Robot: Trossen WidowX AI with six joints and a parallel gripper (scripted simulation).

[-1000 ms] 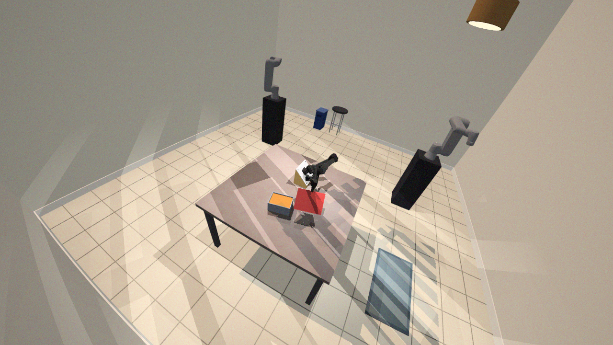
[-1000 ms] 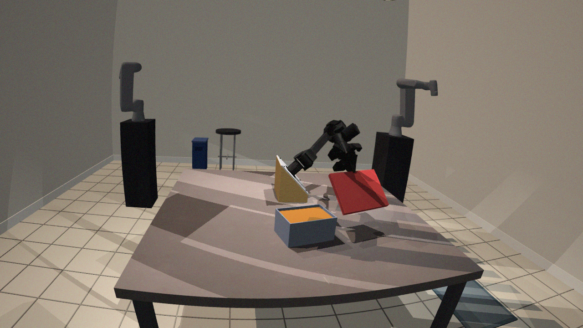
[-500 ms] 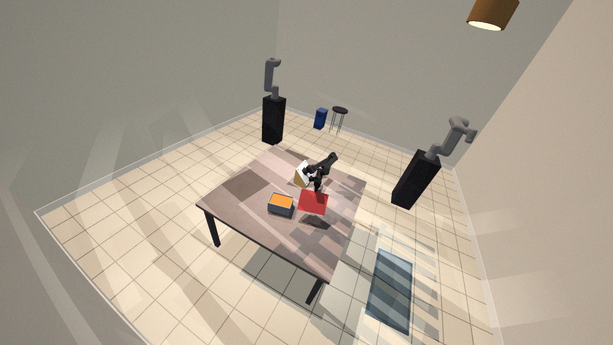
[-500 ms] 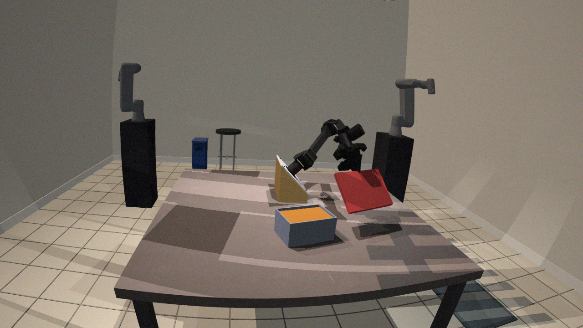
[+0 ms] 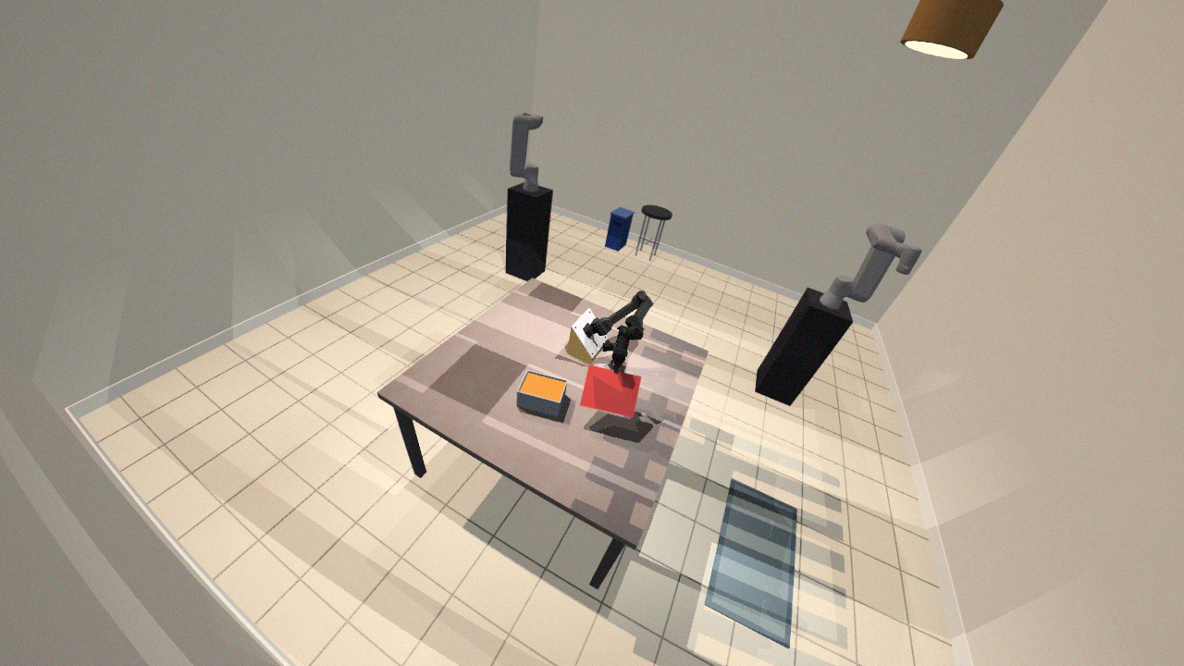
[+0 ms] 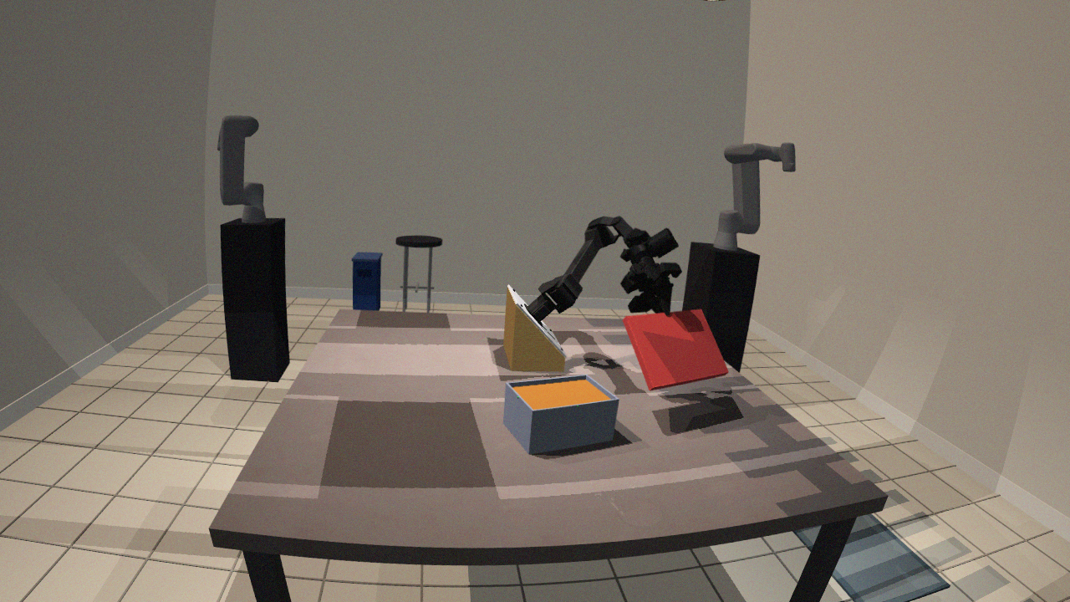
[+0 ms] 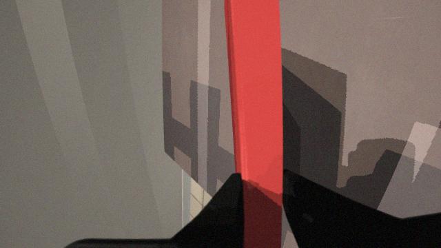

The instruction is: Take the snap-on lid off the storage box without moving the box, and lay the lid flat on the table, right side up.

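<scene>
The red lid (image 5: pixel 610 392) (image 6: pixel 677 350) (image 7: pixel 258 103) is off the box, held tilted above the table, with its shadow on the table top below it. My gripper (image 5: pixel 618 369) (image 6: pixel 668 311) (image 7: pixel 259 180) is shut on the lid's far edge, with one finger on each side in the wrist view. The blue-grey storage box (image 5: pixel 542 403) (image 6: pixel 572 428) stands upright and open, with orange showing inside. It is to the left of the lid, and the two are apart. The box is not seen in the wrist view. The lid's underside is hidden in the top and exterior views.
The table (image 5: pixel 497 438) (image 6: pixel 419 516) bears the box and the arm's mount. A yellow wedge mount (image 5: pixel 579 349) (image 6: pixel 527 344) with a white sloped face carries the arm's base behind the box. Two grey arms on black pedestals (image 6: pixel 254 299) (image 6: pixel 721 299), a stool (image 6: pixel 419 242) and a blue bin (image 6: pixel 366 282) stand beyond the table.
</scene>
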